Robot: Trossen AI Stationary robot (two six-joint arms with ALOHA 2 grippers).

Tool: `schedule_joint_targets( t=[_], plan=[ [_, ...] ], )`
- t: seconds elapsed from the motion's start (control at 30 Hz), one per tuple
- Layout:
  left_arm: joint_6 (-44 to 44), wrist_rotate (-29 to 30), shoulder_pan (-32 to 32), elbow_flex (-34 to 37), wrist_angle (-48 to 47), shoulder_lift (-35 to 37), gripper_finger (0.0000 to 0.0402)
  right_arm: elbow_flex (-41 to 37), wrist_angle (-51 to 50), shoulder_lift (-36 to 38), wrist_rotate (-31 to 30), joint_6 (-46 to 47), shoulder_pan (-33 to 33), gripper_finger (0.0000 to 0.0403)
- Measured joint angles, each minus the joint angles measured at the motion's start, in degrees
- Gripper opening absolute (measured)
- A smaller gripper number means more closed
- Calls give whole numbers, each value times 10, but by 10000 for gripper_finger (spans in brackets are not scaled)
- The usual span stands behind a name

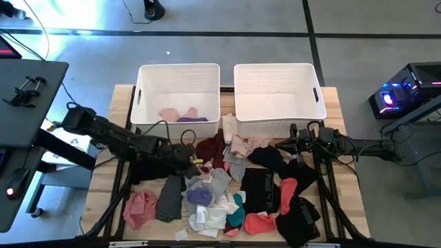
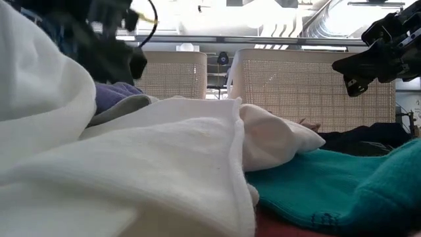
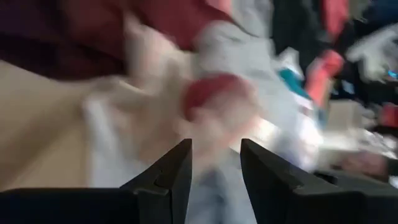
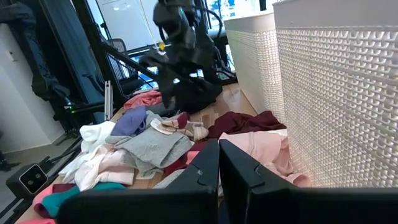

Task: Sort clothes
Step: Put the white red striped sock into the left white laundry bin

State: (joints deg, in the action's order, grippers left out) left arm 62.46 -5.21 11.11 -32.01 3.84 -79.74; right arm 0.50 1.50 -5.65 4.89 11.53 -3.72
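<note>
Two white slatted baskets at the table's far side: left basket holds a pink and a lavender garment, right basket shows bare floor. Clothes pile sprawls across the near half of the table. Left gripper low at the pile's far-left edge; fingers stand apart, blurred fabric just ahead, grip cannot be told. Right gripper hovers near the right basket's front wall, fingers pressed together, empty.

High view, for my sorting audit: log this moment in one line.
left gripper: over clothes pile, jaws part open | right gripper: shut, by right basket | left basket: pink, lavender items
</note>
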Motion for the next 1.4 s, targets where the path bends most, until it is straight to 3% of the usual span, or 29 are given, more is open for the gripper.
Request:
schedule_joint_targets(
  t=[0.13,0.27,0.47,0.63,0.9,1.1,1.27,1.4],
  plan=[
    [-46,10,0,12,64,-47,122,0,0,0,0,0,0,0],
    [-74,-47,0,5,127,-104,104,0,0,0,0,0,0,0],
    [-74,-80,-2,-26,139,-131,16,0,0,-3,0,0,0,0],
    [-109,-80,-13,-66,123,-70,5,0,1,-6,0,0,0,0],
    [-231,-53,-65,-184,-6,78,1,0,0,-11,-1,0,0,0],
    [-362,40,-119,-272,-38,156,1,0,0,-11,-1,0,0,0],
    [-472,184,-162,-304,-40,197,1,0,0,-11,-1,0,0,0],
    [-502,283,-191,-304,-54,207,5,0,0,-11,0,0,0,0]
  ],
)
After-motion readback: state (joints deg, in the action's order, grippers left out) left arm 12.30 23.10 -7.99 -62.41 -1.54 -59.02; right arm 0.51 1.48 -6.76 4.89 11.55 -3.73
